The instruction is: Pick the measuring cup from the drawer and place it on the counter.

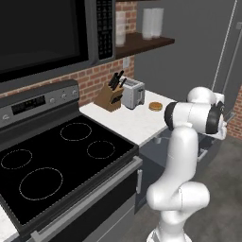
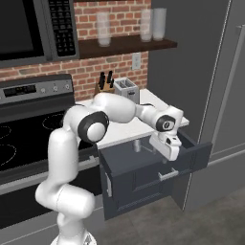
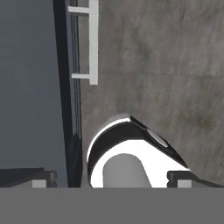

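glossy white arm (image 2: 67, 143) | tool (image 2: 168, 149) released above boxy dark drawer (image 2: 191, 160) | small metal cup (image 2: 137, 145) inside

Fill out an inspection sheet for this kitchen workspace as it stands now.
Surface: white counter, mostly bare in the middle.
Job's things: drawer pulled open; measuring cup stands inside near the back, not yet picked.
Clutter: knife block, toaster and a brown disc at the counter's back.
Grippers: gripper open, over the open drawer, holding nothing.
Cables: nothing seen.
Surroundings: black stovetop, microwave above, shelf with glasses, brick wall.
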